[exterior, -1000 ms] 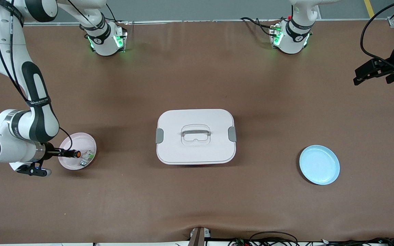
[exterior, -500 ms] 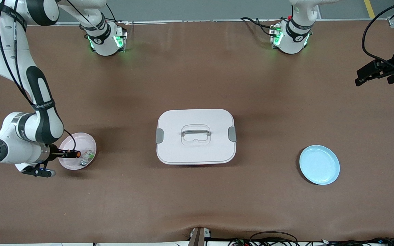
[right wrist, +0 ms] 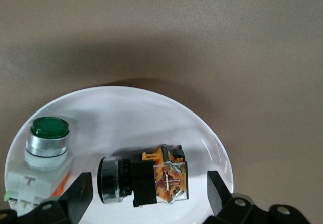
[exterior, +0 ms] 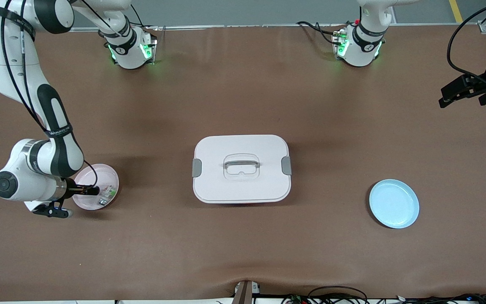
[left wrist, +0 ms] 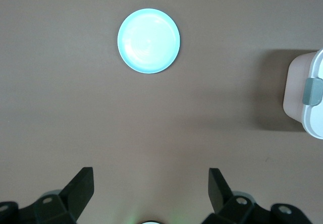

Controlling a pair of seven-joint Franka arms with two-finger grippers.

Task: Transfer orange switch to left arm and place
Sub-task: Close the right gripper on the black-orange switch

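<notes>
Landmark: the box, lid latched, sits mid-desk between the two plates, so a straight carry across is blocked.
Orange switch: the orange switch lies on its side in the pink plate, toward the right arm's end of the desk from the box, a little nearer the front camera than the box's middle.
Neighbour: a green-and-white part shares that plate, just beside the switch but apart from it.
Right pincer: the right pincer hangs low over the pink plate, fingers spread wide on either side of the switch's body, gripping nothing; judged, it is lined up so that closing catches the switch alone.
Left pincer: the left pincer waits, fingers apart and empty, up over the desk at the left arm's end, well away from the box.
Blue plate: the blue plate lies bare toward the left arm's end from the box, likely the drop spot.
Stage: pickup not yet made; handover remains.
</notes>
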